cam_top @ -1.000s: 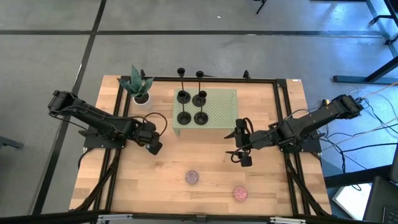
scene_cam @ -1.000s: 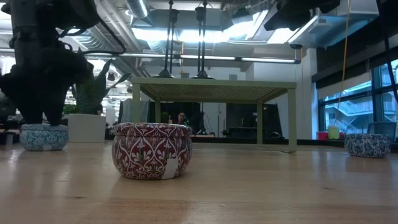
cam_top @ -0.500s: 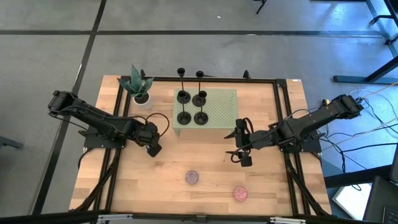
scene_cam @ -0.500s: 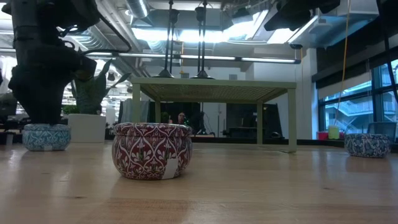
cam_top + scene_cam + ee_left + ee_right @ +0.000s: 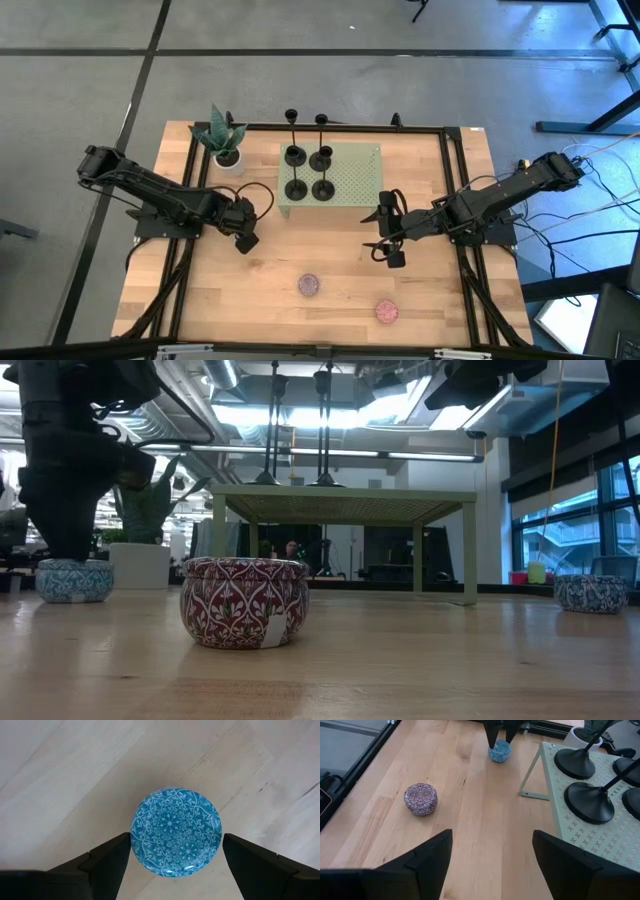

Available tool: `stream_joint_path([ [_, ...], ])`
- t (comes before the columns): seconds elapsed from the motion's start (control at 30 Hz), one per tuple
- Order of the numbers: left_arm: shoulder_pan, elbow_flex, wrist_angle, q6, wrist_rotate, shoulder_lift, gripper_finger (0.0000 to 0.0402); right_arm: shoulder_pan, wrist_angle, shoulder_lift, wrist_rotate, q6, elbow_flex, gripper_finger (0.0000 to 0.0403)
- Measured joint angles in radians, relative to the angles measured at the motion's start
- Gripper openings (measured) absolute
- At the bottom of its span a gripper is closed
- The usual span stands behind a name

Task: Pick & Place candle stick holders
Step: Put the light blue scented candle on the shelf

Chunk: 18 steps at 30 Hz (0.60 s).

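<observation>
Four matte-black candle stick holders stand by their disc bases on a pale green perforated stand at the table's far middle. They also show in the right wrist view. My left gripper is open and points down just over a blue patterned puck, with one finger on either side of it and nothing held. The low view shows this gripper ending just above the puck. My right gripper is open and empty, in front of the stand's right end.
A pink puck and another lie near the table's front edge. The second also shows in the right wrist view. A potted green plant stands at the far left. Bare wood lies between the two grippers.
My left gripper has shifted slightly toward the table's left edge over the blue puck and stays open. The holders have not moved.
</observation>
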Motion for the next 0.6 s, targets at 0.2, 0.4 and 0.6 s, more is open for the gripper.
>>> stream_joint_path([
  [0.2,0.0,0.0,0.001,0.001,0.0,0.0,0.0313,0.0,-0.001,0.0,0.0,0.0,0.0,0.0281],
  [0.4,0.0,0.0,0.002,0.001,0.007,0.0,0.032,0.0,-0.001,0.0,0.0,0.0,0.0,0.0281],
  [0.6,0.0,0.0,0.004,0.032,-0.005,0.0,0.0354,0.0,-0.001,0.0,0.0,0.0,0.0,0.0281],
])
